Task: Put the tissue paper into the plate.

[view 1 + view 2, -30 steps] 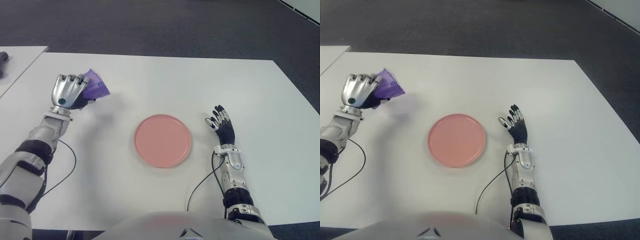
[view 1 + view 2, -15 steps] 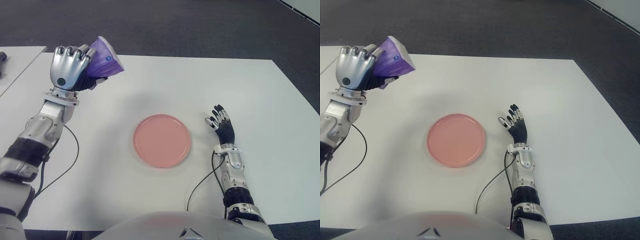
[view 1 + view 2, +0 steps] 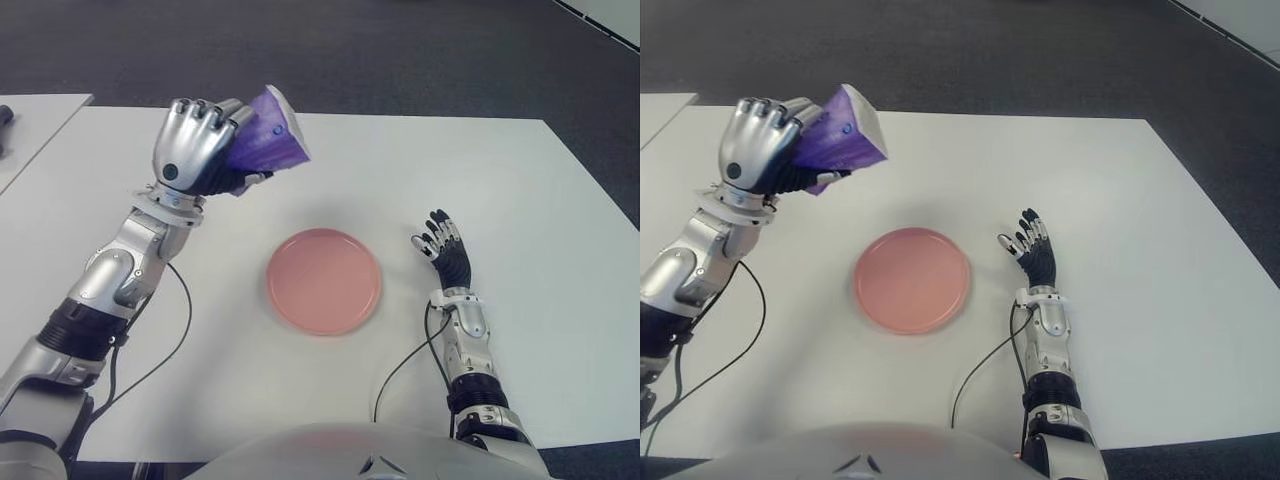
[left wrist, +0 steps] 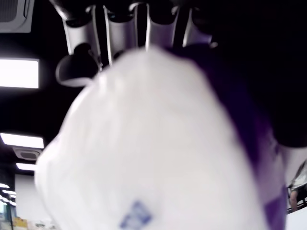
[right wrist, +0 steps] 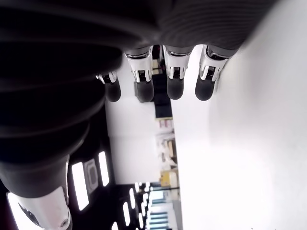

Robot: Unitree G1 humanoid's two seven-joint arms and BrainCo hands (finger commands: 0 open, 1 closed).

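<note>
Left hand (image 3: 198, 148) raised above the white table (image 3: 560, 230), beyond and left of the pink plate (image 3: 324, 281), fingers clenched around the purple tissue paper pack (image 3: 268, 134) (white face fills the wrist view, likely its underside). Right hand (image 3: 443, 255) just right of the plate, fingers loosely extended, grasping nothing; plate bare.

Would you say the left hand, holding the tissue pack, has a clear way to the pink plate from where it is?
Probably yes. The left hand grips the purple tissue pack above the table, up and left of the plate; nothing lies between. The right hand shows beside the plate's right.
</note>
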